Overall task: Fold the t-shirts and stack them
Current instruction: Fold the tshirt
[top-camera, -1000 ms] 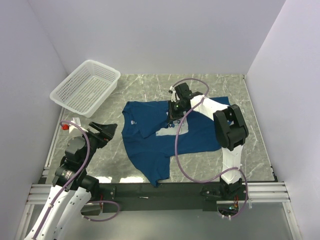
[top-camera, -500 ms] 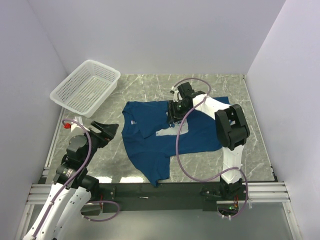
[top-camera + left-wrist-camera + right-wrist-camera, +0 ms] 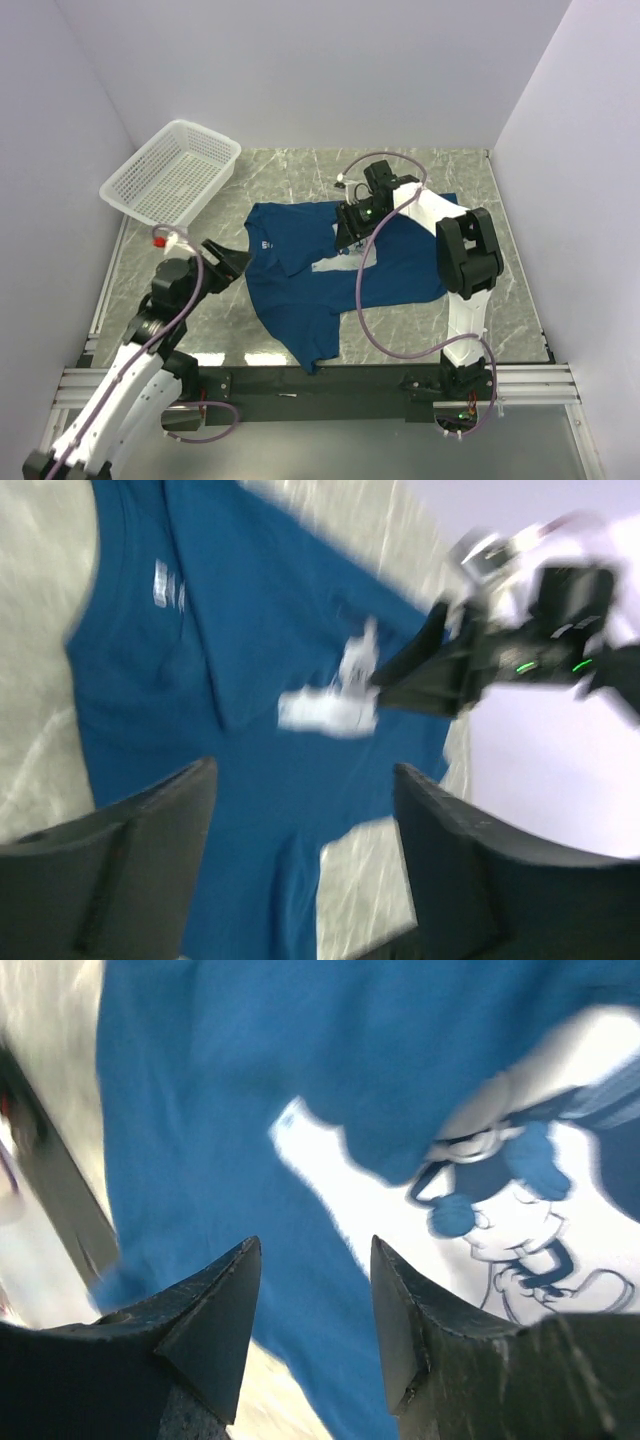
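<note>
Both pincers open and empty over the blue t-shirt.

My right pincer [image 3: 350, 226] hangs over the middle of the dark blue t-shirt [image 3: 300, 290], its jaws parted with nothing between them. In its wrist view the shirt fills the space under the fingers, and the pale chest print [image 3: 520, 1210] with the cartoon mouse lies just beyond and right of the tips, half covered by a fold of blue cloth. My left pincer [image 3: 237, 262] stands wide open, gripping nothing, at the shirt's left edge. Its own view is blurred, but the shirt spreads ahead of and beneath the fingers on the marble counter [image 3: 300, 170]. A white mesh basket [image 3: 170, 175] sits well beyond the left pincer, at the counter's far left corner, apart from the shirt.
</note>
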You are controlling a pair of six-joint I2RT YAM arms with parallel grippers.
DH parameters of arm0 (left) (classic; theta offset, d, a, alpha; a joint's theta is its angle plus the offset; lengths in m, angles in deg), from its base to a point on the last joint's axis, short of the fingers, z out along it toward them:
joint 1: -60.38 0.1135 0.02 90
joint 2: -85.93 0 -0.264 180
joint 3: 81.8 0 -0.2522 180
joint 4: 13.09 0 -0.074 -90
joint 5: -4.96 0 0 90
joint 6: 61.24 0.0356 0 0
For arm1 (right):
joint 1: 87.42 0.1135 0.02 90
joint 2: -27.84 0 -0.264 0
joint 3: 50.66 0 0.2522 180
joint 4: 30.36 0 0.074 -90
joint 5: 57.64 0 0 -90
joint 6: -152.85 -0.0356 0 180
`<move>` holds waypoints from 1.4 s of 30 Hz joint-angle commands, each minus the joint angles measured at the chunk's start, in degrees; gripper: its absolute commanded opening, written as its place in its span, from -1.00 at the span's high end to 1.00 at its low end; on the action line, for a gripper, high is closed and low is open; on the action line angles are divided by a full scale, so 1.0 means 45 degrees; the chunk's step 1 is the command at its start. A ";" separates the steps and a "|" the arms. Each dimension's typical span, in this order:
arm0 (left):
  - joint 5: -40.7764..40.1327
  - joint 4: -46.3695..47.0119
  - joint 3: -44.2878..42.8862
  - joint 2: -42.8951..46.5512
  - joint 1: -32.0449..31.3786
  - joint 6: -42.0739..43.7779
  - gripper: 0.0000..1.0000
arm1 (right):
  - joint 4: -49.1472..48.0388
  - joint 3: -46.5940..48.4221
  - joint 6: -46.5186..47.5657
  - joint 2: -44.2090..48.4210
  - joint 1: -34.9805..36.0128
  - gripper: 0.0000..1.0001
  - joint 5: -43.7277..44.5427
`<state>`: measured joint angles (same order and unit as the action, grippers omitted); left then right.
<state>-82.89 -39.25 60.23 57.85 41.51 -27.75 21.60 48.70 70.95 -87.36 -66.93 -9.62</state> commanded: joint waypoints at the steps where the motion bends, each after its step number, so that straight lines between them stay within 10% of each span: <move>1: 0.2443 0.1466 0.0456 -0.1628 0.0034 -0.0137 -0.47 | 0.2640 0.0296 0.5737 0.0986 0.0095 -0.10 -0.2136; 9: 0.2063 -0.1264 -0.0479 -0.4269 -0.0883 -0.0607 -0.29 | 0.4213 -0.6938 1.6285 0.8633 0.1161 -0.33 -0.2002; 19: -0.0439 -0.2810 -0.1048 -0.0721 -0.0982 -0.1269 -0.65 | -0.3445 -0.9942 1.0799 0.9899 1.0128 -0.24 0.3463; 42: 0.0772 -0.2575 -0.0889 0.0732 -0.0982 -0.0041 -0.68 | -0.3782 -0.9746 1.0251 0.6928 1.0525 0.20 0.4679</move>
<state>-79.96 -51.58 59.77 61.59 37.25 -31.09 4.07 3.70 117.13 -54.60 -20.00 11.76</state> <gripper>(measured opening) 0.844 0.424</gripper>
